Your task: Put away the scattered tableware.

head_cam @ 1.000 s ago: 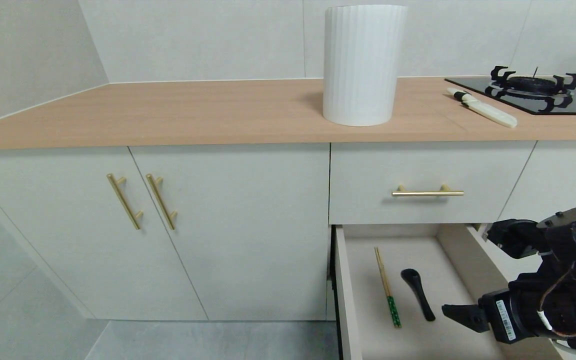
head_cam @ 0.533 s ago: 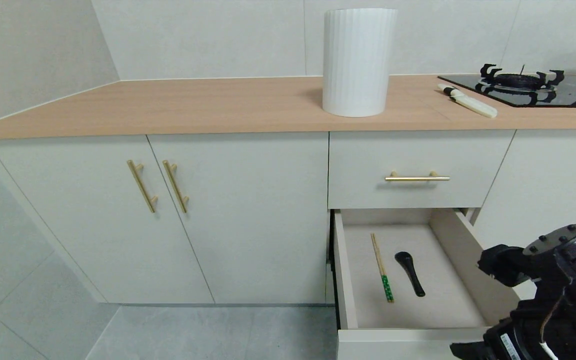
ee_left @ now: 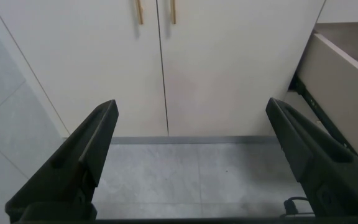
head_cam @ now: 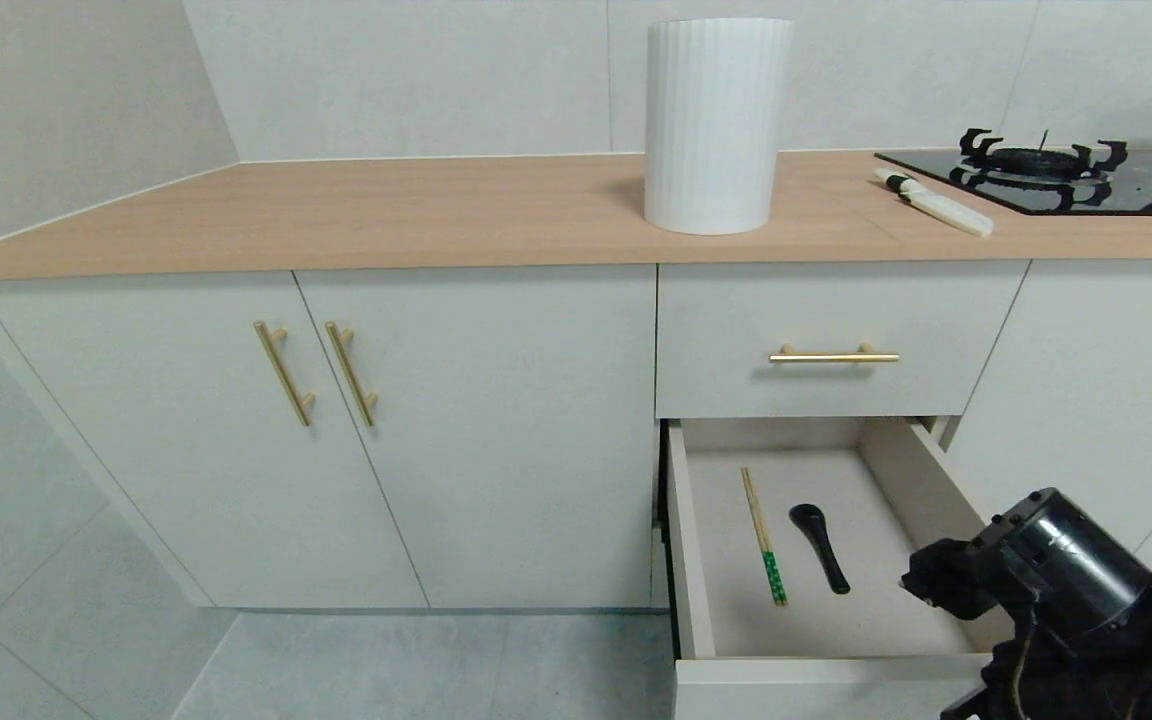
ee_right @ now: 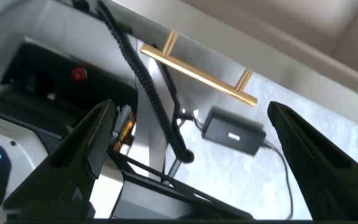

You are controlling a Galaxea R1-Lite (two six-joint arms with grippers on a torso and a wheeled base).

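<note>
The lower drawer (head_cam: pixel 691 560) stands pulled out. On its floor lie a pair of wooden chopsticks (head_cam: pixel 763 535) with green tips and, just to their right, a black spoon (head_cam: pixel 818 547). A white knife (head_cam: pixel 931 203) rests on the wooden counter (head_cam: pixel 416 215) beside the stove (head_cam: pixel 1056 180). My right arm (head_cam: pixel 1056 580) hangs low at the drawer's right front corner. My right gripper (ee_right: pixel 191 112) is open and holds nothing, with a gold bar handle (ee_right: pixel 197 71) beyond it. My left gripper (ee_left: pixel 191 109) is open and empty above the floor before the cabinet doors (ee_left: pixel 160 68).
A tall white ribbed canister (head_cam: pixel 716 125) stands on the counter above the shut upper drawer (head_cam: pixel 836 340). The double cabinet doors (head_cam: pixel 336 430) to the left are shut. Grey floor tiles (head_cam: pixel 386 680) spread out below them. The open drawer's side (ee_left: pixel 340 87) juts out near my left gripper.
The head camera drew back, shifting the whole picture. My right arm turned and sank toward the drawer's front corner. Chopsticks and spoon lie as before.
</note>
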